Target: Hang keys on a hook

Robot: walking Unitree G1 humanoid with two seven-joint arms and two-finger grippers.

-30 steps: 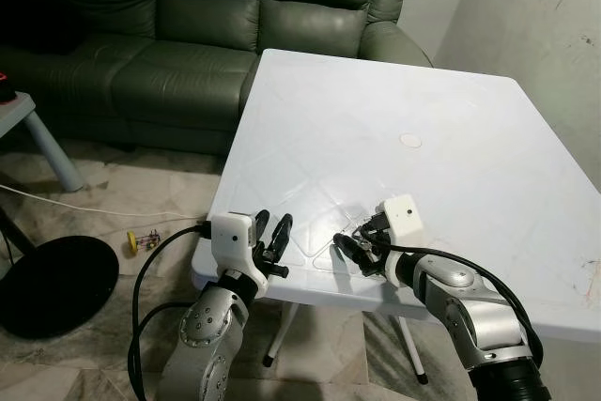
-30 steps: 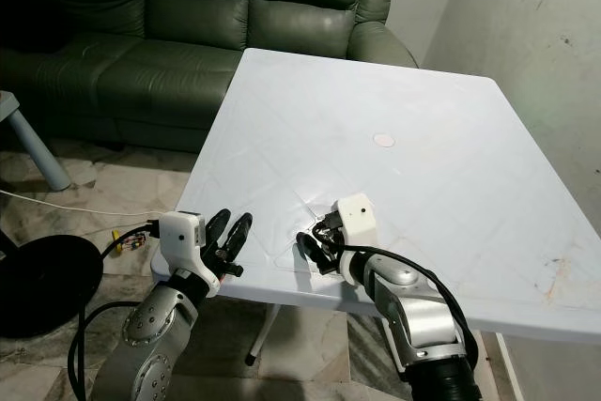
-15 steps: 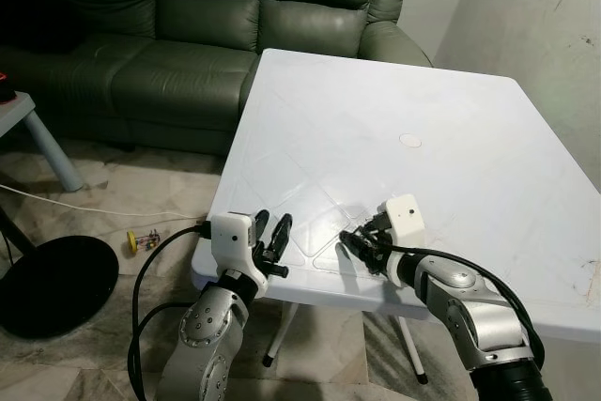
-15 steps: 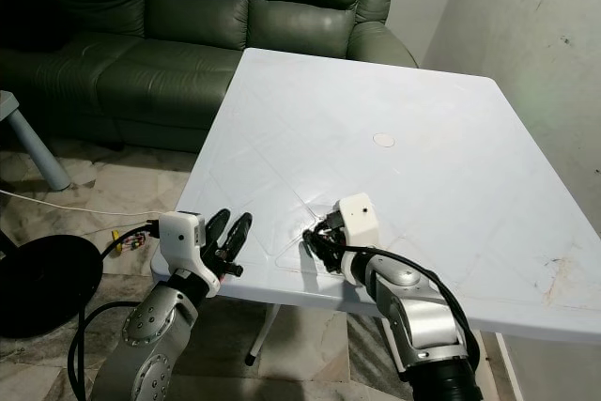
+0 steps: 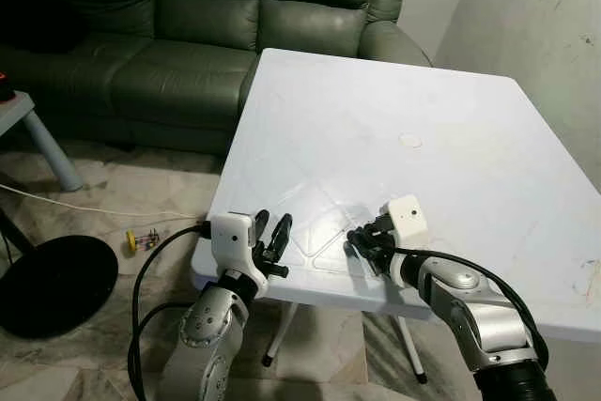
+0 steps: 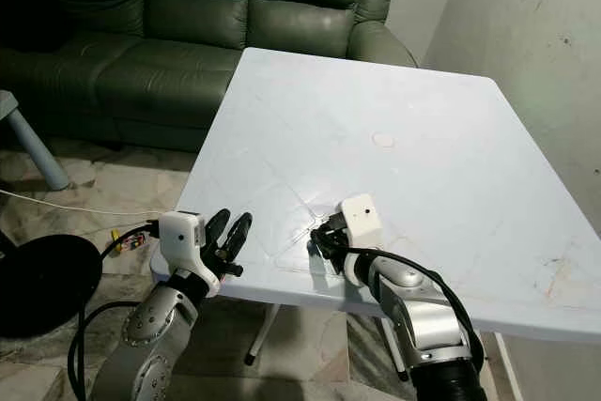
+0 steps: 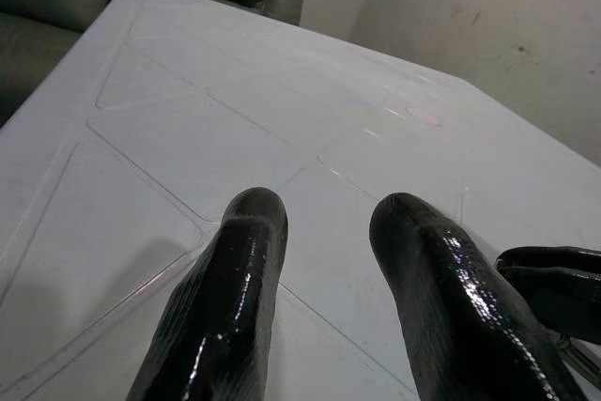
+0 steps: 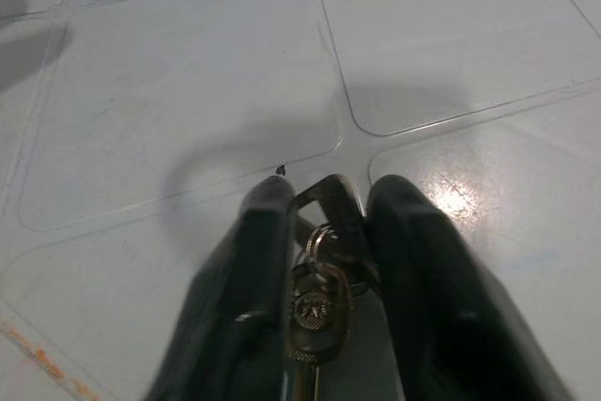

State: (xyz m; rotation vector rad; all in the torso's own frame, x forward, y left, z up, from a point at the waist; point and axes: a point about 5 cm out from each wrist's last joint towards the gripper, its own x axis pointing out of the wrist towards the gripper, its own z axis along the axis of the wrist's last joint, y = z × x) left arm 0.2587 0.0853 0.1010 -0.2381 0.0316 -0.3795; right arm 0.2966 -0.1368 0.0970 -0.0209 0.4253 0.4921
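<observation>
- our right gripper [image 8: 324,223] clamps the small bunch of metal keys on a ring [image 8: 317,302] between its two black fingers, just above the white plastic square table [image 5: 394,100]
- our left gripper [image 5: 272,232] hovers at the table's near edge, fingers parted and holding nothing
- a dark green leather sofa [image 5: 188,25] stands behind the table

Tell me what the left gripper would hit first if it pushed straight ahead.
Probably the white table: the left gripper points low across its top. The right gripper's fingers sit off to one side, seemingly clear.
</observation>
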